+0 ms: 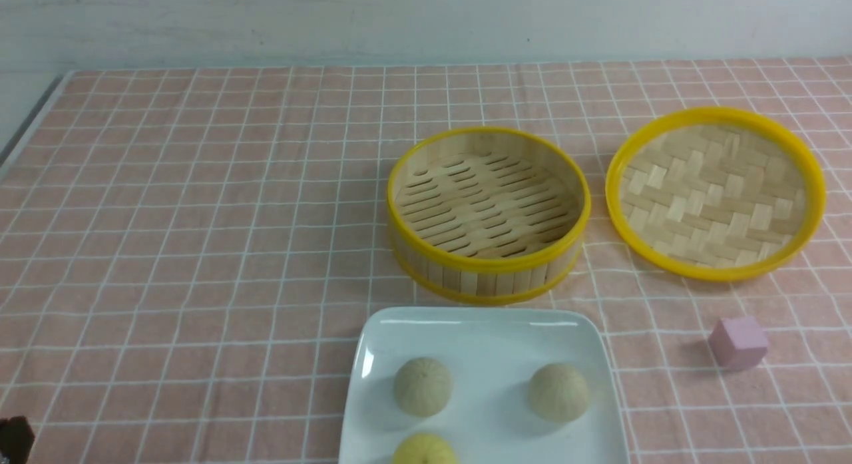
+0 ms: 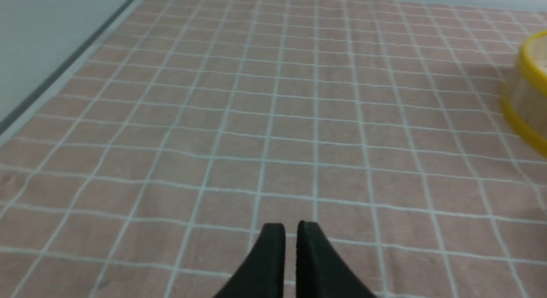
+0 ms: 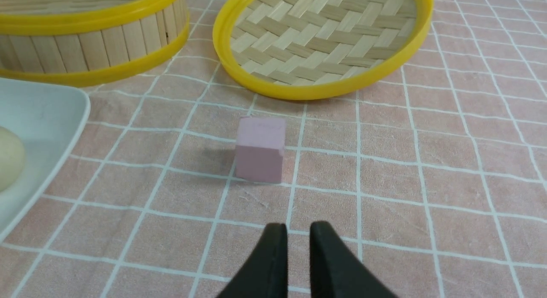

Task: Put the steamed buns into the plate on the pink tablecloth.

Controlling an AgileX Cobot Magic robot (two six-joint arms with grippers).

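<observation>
- The pink tablecloth (image 1: 200, 251), a salmon-pink cloth crossed by a grid of thin white lines, was spread over the table and seen from above.
- The plate (image 1: 489, 337), white, glossy and square with rounded corners, was set on the cloth at the near edge of the front view, where its near side was cut off.
- All three steamed buns were held on the plate, apart from one another: a beige bun (image 1: 423, 387) toward the left, a second beige bun (image 1: 558, 392) toward the right, and a pale yellow bun (image 1: 425, 449) nearest, partly cut off by the frame.
- Just beyond the plate, the round bamboo steamer (image 1: 489, 277) was placed, yellow-rimmed, with its slatted floor exposed.
- To the right of the steamer, the woven lid (image 1: 712, 191) was laid flat on the cloth, its weave ringed in yellow.
- A small pink cube (image 1: 737, 344) was seen on the cloth, to the right of the plate and nearer than the lid.
- The left gripper (image 2: 290, 229) was held slightly open over the cloth, with a narrow gap between its dark fingertips and nothing gripped.
- The right gripper (image 3: 298, 229) was likewise parted by a narrow gap, with nothing gripped; the cube was seen near its tips.
</observation>
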